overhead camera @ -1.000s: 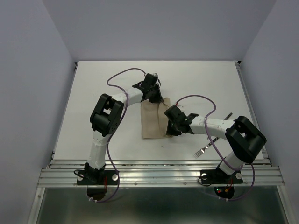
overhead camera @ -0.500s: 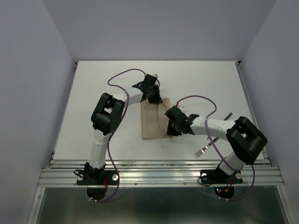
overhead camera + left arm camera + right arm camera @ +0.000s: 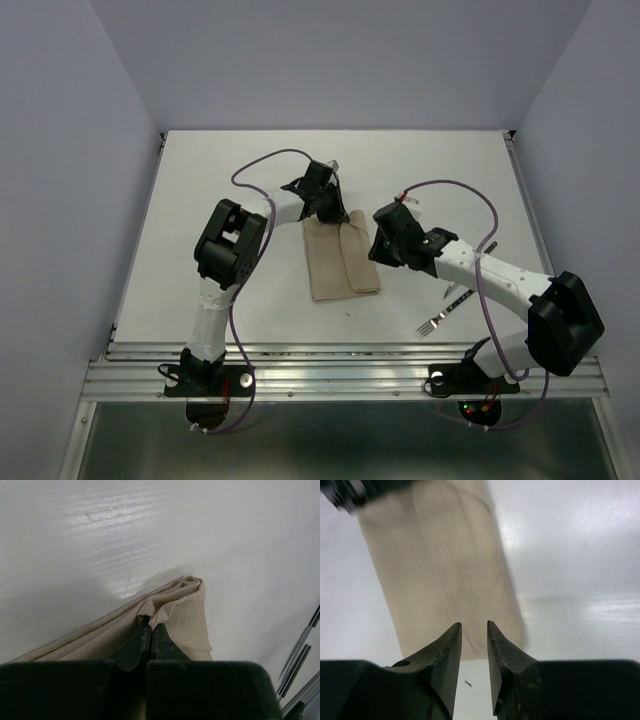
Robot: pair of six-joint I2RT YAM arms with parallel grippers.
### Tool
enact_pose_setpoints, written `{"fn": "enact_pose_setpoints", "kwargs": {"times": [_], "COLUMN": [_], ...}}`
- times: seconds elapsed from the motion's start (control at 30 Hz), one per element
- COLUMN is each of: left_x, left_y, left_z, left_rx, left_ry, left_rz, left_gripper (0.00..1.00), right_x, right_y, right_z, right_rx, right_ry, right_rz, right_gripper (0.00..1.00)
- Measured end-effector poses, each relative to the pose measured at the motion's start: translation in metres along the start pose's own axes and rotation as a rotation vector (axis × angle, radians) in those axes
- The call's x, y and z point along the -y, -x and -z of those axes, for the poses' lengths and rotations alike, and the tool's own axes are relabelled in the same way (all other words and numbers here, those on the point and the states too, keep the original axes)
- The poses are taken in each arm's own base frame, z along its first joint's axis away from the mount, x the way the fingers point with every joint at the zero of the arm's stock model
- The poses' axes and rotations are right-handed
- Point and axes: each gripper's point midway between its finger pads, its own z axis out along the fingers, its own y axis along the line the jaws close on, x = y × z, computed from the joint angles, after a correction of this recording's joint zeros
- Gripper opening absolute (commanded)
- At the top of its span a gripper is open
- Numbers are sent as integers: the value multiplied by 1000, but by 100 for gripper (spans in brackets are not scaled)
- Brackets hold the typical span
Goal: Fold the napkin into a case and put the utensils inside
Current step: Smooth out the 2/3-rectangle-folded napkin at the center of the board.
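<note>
The left gripper [image 3: 149, 630] is clamped on the far end of the napkin [image 3: 340, 262], its jaws pressed together with a pinch of bunched cloth between them; that end is raised a little, with shadow beneath it. The napkin lies mid-table as a narrow folded strip running far to near, with a lengthwise crease down its middle, so it is close to the shape of a case. No cutlery shows in it or on it.

Just right of the strip hangs the right gripper [image 3: 474, 626], above the table [image 3: 220, 180] beside the middle of the strip's right edge. Its jaws are a little apart, and they hold nothing.

Farther right, well apart from the cloth, the fork [image 3: 438, 318] lies on the table by the right arm, tines toward the near edge. A dark slim end past that arm is probably the knife [image 3: 490, 244]; most of it is hidden.

The folding step looks to be in hand, nearly finished. Next, the pocket's mouth must be found and kept open, likely by the left grip, while the right gripper fetches the fork and slides it in lengthwise without dragging the layers apart.
</note>
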Motion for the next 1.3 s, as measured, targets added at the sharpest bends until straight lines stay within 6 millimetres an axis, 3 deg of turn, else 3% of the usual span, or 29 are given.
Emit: {"fn": "enact_pose_setpoints", "kwargs": {"times": [0.1, 0.17, 0.3, 0.47, 0.6, 0.83, 1.07, 1.2, 1.3], "left_x": [0, 1, 2, 4, 4, 4, 3, 2, -1], "left_y": [0, -1, 0, -2, -3, -3, -2, -2, 0], "left_z": [0, -1, -1, -1, -2, -2, -2, -2, 1], "left_rx": [-1, -2, 1, -4, -4, -3, -2, 2, 8], "left_ry": [-14, -25, -37, -49, -56, -59, -70, -73, -61], "left_rz": [1, 1, -2, -3, -4, -4, -2, -5, -11], "left_gripper": [0, 0, 0, 0, 0, 0, 0, 0, 12], "right_x": [-2, 0, 1, -3, -5, -20, -14, -17, -18], "right_y": [52, 81, 107, 92, 83, 98, 90, 95, 95], "right_z": [0, -13, -54, -100, -107, -118, -145, -151, -152], "right_rx": [82, 107, 89, -2, -36, -5, -22, -7, -3], "right_ry": [2, -13, -48, -57, -45, -11, -56, -47, -44], "right_rz": [-63, -91, -105, -76, -66, -71, -66, -69, -77], "right_gripper": [21, 13, 9, 9, 9, 9, 9, 8, 8]}}
